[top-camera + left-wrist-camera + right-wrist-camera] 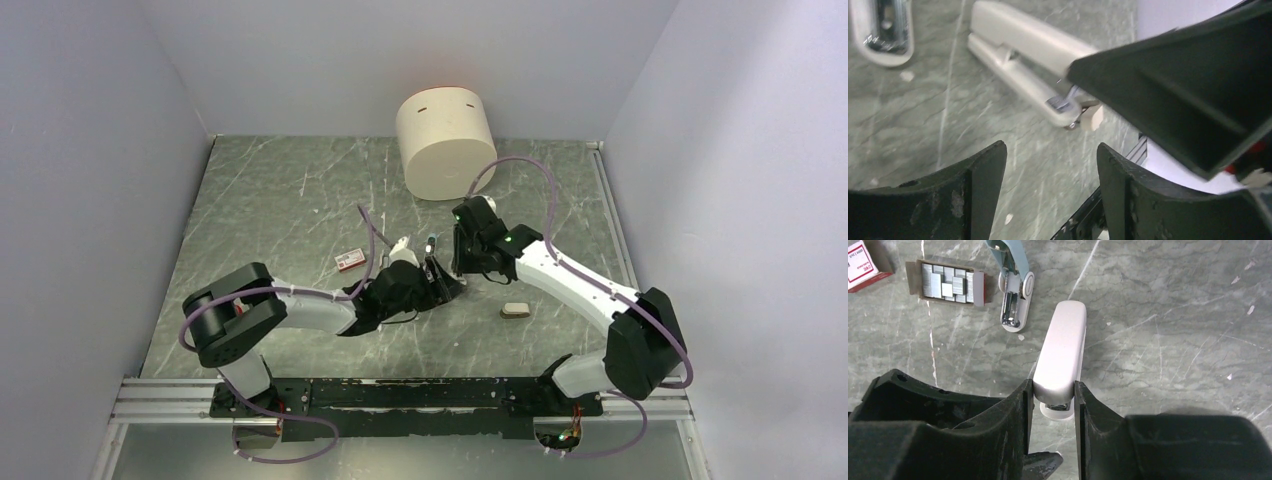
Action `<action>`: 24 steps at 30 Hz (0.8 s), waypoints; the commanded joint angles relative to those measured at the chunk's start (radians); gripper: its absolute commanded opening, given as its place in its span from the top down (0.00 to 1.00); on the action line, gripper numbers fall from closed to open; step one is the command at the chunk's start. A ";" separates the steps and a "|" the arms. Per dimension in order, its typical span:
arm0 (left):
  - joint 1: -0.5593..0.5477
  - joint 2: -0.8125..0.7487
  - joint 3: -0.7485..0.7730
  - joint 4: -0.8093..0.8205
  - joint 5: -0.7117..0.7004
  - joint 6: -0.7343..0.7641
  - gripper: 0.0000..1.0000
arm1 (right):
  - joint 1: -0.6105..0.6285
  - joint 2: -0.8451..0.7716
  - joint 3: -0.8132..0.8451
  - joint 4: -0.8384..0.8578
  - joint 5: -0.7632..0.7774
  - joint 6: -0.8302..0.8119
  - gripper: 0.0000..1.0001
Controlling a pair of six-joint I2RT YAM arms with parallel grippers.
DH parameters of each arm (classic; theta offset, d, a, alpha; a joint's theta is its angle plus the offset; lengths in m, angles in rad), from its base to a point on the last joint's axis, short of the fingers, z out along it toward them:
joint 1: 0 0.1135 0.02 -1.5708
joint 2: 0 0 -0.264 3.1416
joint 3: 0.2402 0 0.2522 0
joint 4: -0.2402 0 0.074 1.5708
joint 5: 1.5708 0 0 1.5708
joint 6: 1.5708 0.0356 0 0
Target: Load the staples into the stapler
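Note:
My right gripper (pixel 1053 390) is shut on the near end of the white stapler (pixel 1060 352), which is held up off the table and points away from the fingers. In the left wrist view the stapler (pixel 1023 47) lies slanted, its upper arm slightly lifted off its base, with metal showing at its end. My left gripper (pixel 1050 150) is open and empty just short of that end. The red-and-white staple box (pixel 862 262) lies at the far left, beside its open tray of grey staple blocks (pixel 945 284). From above, both grippers (pixel 443 283) (pixel 462 262) meet mid-table and hide the stapler.
A pale blue stapler piece (pixel 1013 290) with a metal rail lies between the tray and the white stapler. A short beige-grey piece (pixel 516 310) lies at the right. A large cream cylinder (pixel 445 145) stands at the back. The red box (pixel 349 261) lies left of the arms.

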 commanded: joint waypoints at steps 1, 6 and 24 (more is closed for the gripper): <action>-0.005 0.016 0.071 0.021 -0.088 0.026 0.29 | 0.007 -0.042 -0.026 0.001 -0.013 0.050 0.84; -0.005 0.045 0.101 -0.011 -0.130 0.019 0.31 | 0.006 -0.050 -0.032 0.001 -0.018 0.055 0.84; -0.011 0.127 -0.003 -0.023 -0.092 -0.047 0.59 | 0.005 0.035 0.085 -0.049 0.057 -0.005 0.85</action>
